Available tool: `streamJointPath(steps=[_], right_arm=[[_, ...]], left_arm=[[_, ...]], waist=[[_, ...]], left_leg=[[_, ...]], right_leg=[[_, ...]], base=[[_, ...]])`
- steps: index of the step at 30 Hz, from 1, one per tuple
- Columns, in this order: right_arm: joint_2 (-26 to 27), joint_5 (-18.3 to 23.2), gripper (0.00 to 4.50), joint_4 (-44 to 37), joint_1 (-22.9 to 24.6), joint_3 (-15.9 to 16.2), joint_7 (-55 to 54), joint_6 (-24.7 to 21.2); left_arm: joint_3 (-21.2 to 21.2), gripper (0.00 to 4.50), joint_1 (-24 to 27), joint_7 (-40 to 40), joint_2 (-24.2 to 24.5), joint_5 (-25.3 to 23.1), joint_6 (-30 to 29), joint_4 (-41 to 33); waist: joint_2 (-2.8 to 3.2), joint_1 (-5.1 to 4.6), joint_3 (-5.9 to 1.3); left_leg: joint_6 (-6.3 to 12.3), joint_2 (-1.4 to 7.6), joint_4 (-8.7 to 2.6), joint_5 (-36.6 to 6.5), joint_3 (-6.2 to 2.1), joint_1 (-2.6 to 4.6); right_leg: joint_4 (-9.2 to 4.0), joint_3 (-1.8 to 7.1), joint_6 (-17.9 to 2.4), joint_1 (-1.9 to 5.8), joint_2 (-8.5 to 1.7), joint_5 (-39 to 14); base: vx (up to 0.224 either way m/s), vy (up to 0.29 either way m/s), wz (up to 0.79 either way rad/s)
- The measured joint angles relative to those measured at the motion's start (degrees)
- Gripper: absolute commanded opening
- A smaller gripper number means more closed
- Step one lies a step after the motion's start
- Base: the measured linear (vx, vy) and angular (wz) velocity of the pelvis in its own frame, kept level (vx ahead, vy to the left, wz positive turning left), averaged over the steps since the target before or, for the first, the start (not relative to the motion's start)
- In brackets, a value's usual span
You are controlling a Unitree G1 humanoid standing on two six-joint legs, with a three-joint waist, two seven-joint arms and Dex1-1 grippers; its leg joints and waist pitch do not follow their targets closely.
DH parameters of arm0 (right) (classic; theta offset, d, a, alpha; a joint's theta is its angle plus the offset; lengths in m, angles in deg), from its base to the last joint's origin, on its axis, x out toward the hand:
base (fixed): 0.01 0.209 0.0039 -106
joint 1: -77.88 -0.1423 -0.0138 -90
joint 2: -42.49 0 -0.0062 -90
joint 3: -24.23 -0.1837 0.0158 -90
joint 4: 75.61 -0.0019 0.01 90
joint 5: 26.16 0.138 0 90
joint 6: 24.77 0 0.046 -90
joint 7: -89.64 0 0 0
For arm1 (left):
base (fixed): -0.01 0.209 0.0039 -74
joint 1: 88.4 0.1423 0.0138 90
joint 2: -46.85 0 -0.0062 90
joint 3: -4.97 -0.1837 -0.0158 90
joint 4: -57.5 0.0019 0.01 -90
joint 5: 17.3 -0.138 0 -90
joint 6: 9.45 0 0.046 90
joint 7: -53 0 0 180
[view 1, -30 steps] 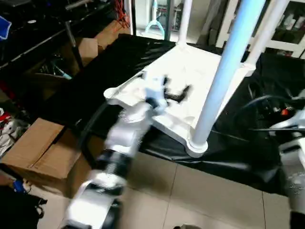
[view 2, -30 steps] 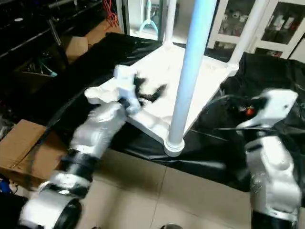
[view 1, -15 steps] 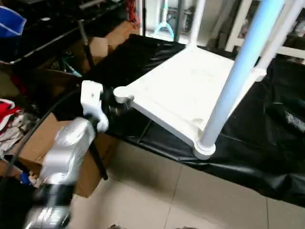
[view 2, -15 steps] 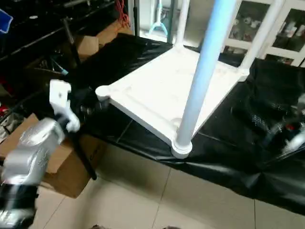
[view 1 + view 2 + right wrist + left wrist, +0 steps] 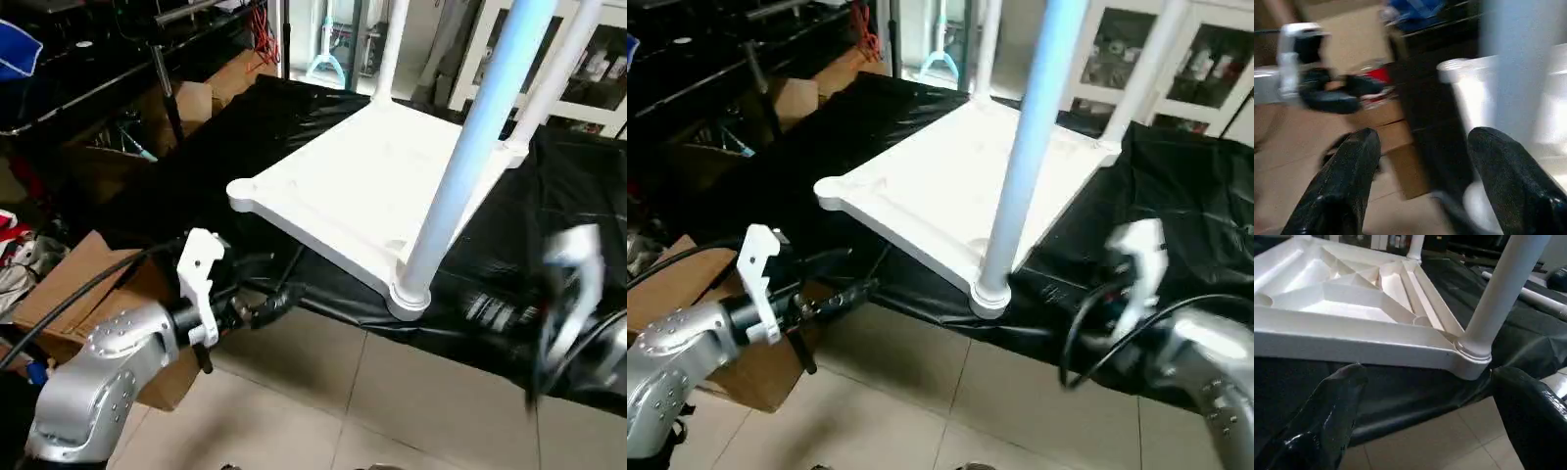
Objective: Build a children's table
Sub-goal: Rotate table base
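Observation:
The white tabletop (image 5: pixel 353 186) lies upside down on a black-draped surface, its X-ribbed underside (image 5: pixel 1352 289) facing up. One leg (image 5: pixel 460 166) stands in the near right corner socket (image 5: pixel 1474 350). Two more legs (image 5: pixel 554 69) rise at the far corners. The near left corner socket (image 5: pixel 243 193) holds nothing. My left gripper (image 5: pixel 269 284) hangs low in front of the table's near edge, open and holding nothing. My right gripper (image 5: pixel 1425 137) is open too, with nothing between its fingers, close to the near right leg (image 5: pixel 1518 58). The right arm (image 5: pixel 1205 343) is beside that corner.
Cardboard boxes (image 5: pixel 69 294) stand on the tiled floor at the left, under my left arm. Dark shelving and clutter (image 5: pixel 88 69) fill the far left. White cabinets (image 5: pixel 1205 59) stand behind the table. A white tube (image 5: pixel 1542 296) lies on the black cloth beyond the leg.
My left arm has drawn back from over the tabletop and now sits low in front of its near left edge. My right arm has swung in toward the near right corner. The camera barely shifted.

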Motion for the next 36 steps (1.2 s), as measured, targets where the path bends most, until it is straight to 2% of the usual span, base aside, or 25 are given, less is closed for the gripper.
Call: streamJointPath(steps=[2, 5, 8, 10, 12, 15, 17, 20, 22, 25, 28, 29, 32, 33, 35, 36], right_arm=[[0.3, -0.1, 3.24, -0.8, 0.6, 3.6, 1.6, -0.5], [2.8, -0.7, 3.24, -0.7, -0.5, 6.0, 1.1, -0.5], [7.7, -4.1, 3.24, 1.0, -4.0, 8.2, -3.1, 2.3], [10.4, -7.6, 3.24, 3.4, -6.3, 8.9, -7.5, 4.7], [15.5, -11.1, 3.24, 8.6, -9.3, 8.7, -12.9, 8.8], [20.3, -12.4, 3.24, 14.1, -12.5, 8.9, -17.9, 12.1], [20.8, -12.5, 3.24, 16.0, -13.4, 7.9, -19.7, 12.8], [20.2, -13.5, 3.24, 19.1, -14.5, 6.0, -20.2, 14.4], [17.7, -14.3, 3.24, 22.4, -15.6, 4.7, -20.2, 16.4], [12.7, -17.0, 3.24, 29.7, -17.7, 0.4, -21.4, 18.8], [6.3, -20.3, 3.24, 41.1, -21.4, -2.9, -25.1, 23.2], [3.4, -21.4, 3.24, 46.6, -22.9, -5.0, -27.5, 25.2], [-3.3, -23.6, 3.24, 60.2, -28.0, -10.1, -35.8, 32.3], [-5.0, -23.8, 3.24, 62.2, -28.3, -12.0, -37.7, 34.0], [-6.1, -25.0, 3.24, 64.8, -28.8, -12.6, -37.6, 36.6], [-5.5, -25.2, 3.24, 64.9, -28.8, -12.5, -36.3, 37.1]], left_arm=[[0.0, 4.44, 0.3, 0.0, 0.7, 0.2, -1.1, -0.9], [0.0, 4.44, 0.8, -0.2, 1.9, 0.1, -1.6, -0.9], [0.1, 4.44, 1.1, -0.8, 2.3, 0.0, -2.3, -0.9], [0.1, 4.44, 1.1, -1.3, 2.4, 0.0, -2.3, -0.9], [0.5, 4.44, 1.1, -1.4, 2.7, -0.2, -2.4, -0.8], [0.4, 4.44, 1.0, -1.7, 2.7, -0.2, -2.4, -0.8], [0.5, 4.44, 0.9, -1.8, 2.7, -0.2, -2.5, -0.8], [0.5, 4.44, 0.9, -1.9, 2.8, -0.2, -2.8, -0.8], [0.5, 4.44, 0.9, -1.9, 2.9, -0.1, -2.9, -0.8], [0.5, 4.44, 0.9, -1.9, 3.0, -0.1, -3.0, -0.8], [0.4, 4.44, 0.9, -1.8, 3.2, -0.1, -3.2, -0.8], [0.4, 4.44, 0.8, -1.8, 3.2, -0.1, -3.2, -0.8], [0.1, 4.44, 0.4, -1.8, 3.3, -0.1, -3.3, -0.5], [0.1, 4.44, 0.2, -1.8, 3.3, -0.1, -3.3, -0.5], [-0.1, 4.44, -0.2, -1.8, 3.2, -0.2, -3.2, -0.2], [-0.4, 4.44, -0.5, -1.8, 3.0, -0.3, -3.2, -0.1]], waist=[[-0.33, -0.19, -0.06], [-0.46, -0.5, -0.08], [-0.65, -0.68, -0.19], [-0.75, -0.64, -0.25], [-0.97, -0.7, -0.4], [-0.99, -0.68, -0.42], [-1.01, -0.41, -0.43], [-0.98, -0.28, -0.43], [-0.97, -0.26, -0.44], [-0.91, -0.17, -0.43], [-0.67, -0.12, -0.43], [-0.6, 0.07, -0.43], [0.2, 0.08, -0.43], [0.32, -0.18, -0.48], [0.31, -0.61, -0.49], [0.3, -1.19, -0.48]], left_leg=[[0.0, 0.0, 0.0, 0.0, -0.04, 0.0], [0.0, -0.01, 0.0, 0.0, -0.05, -0.01], [-0.01, -0.01, 0.0, 0.0, -0.07, -0.01], [-0.02, -0.02, 0.0, 0.0, -0.09, -0.02], [-0.03, -0.01, 0.0, 0.0, -0.09, -0.01], [-0.03, -0.05, 0.0, 0.0, -0.08, 0.0], [-0.03, -0.07, 0.0, 0.0, -0.07, 0.0], [-0.03, -0.1, 0.0, 0.0, -0.03, 0.02], [-0.03, -0.12, 0.01, 0.0, -0.02, 0.05], [-0.03, -0.13, 0.01, 0.0, 0.04, 0.04], [-0.03, -0.14, 0.03, 0.0, 0.13, 0.01], [-0.03, -0.13, 0.03, 0.0, 0.23, -0.01], [-0.02, -0.12, 0.19, 0.0, 0.43, -0.01], [-0.02, -0.07, 0.14, 0.0, 0.48, 0.03], [-0.02, 0.08, 0.14, 0.0, 0.42, 0.04], [-0.02, 0.17, 0.15, 0.0, 0.39, -0.07]], right_leg=[[-0.06, -0.02, 0.0, -0.01, 0.0, 0.0], [-0.18, -0.01, 0.0, -0.02, 0.0, 0.0], [-0.24, -0.02, 0.0, -0.15, 0.01, 0.0], [-0.28, -0.02, 0.0, -0.2, 0.01, 0.0], [-0.27, 0.0, 0.0, -0.22, 0.06, 0.0], [-0.29, 0.07, 0.0, -0.21, 0.06, 0.0], [-0.31, 0.11, 0.0, -0.14, 0.06, 0.0], [-0.31, 0.19, -0.1, 0.01, 0.06, 0.0], [-0.31, 0.22, -0.1, 0.08, 0.06, 0.1], [-0.3, 0.31, -0.1, 0.13, 0.06, 0.1], [-0.29, 0.36, -0.3, 0.14, 0.04, 0.2], [-0.27, 0.41, -0.3, 0.13, 0.03, 0.3], [0.18, 0.6, -0.3, 0.03, 0.0, 0.3], [0.3, 0.62, -0.3, 0.02, 0.02, 0.3], [0.45, 0.52, -0.1, -0.04, 0.15, 0.2], [0.54, 0.5, -0.1, -0.17, 0.24, 0.2]], base=[[0.0, 0.0, 0.0], [0.0, 0.0, 0.0], [0.0, 0.0, 0.0], [0.0, 0.0, 0.0], [0.0, 0.0, 0.0], [0.0, 0.0, 0.0], [0.0, 0.0, 0.0], [0.0, 0.0, 0.0], [0.0, 0.0, 0.0], [0.0, 0.0, 0.0], [0.0, 0.0, 0.0], [0.0, 0.0, 0.0], [0.0, 0.0, 0.0], [0.0, 0.0, 0.0], [0.0, 0.0, 0.0], [0.0, 0.0, 0.0]])
